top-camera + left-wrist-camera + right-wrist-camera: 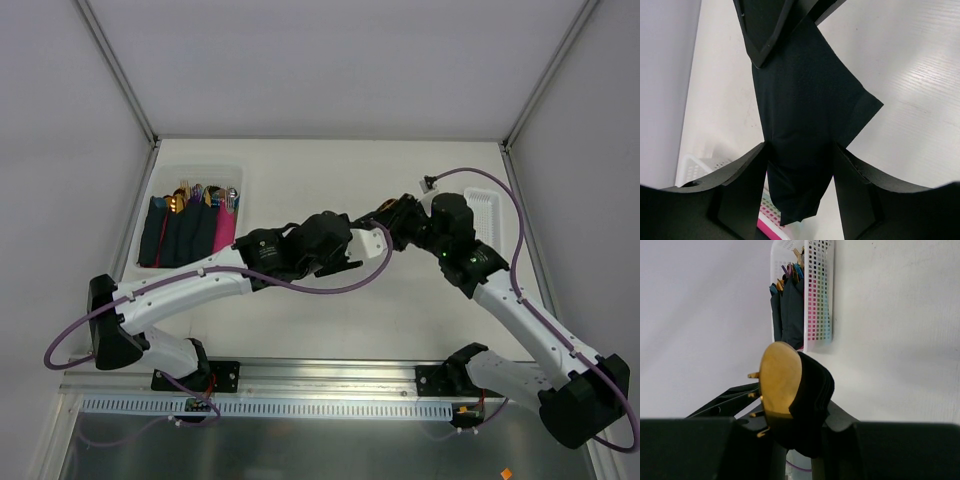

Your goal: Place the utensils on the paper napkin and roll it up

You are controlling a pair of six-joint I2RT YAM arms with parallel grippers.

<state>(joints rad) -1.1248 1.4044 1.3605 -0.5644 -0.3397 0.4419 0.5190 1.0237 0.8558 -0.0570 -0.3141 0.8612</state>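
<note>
The paper napkin (805, 115) is very dark navy and wrapped into a roll around the utensils. It is held off the table by my right gripper alone at mid-table. A gold spoon head (780, 380) and gold fork tines stick out of the roll's end (812, 405) in the right wrist view. My left gripper (362, 245) (800, 195) is part open around the lower part of the roll, with a loose napkin corner (865, 107) flaring to the right. My right gripper (388, 216) (795, 435) is shut on the roll's utensil end; its fingers (765, 30) show at the top of the left wrist view.
A white perforated bin (150, 205) stands at the back left and holds dark and pink napkin rolls and several more utensils. It also shows in the right wrist view (817, 295) and the left wrist view (695, 167). A white tray (487, 210) lies at the back right.
</note>
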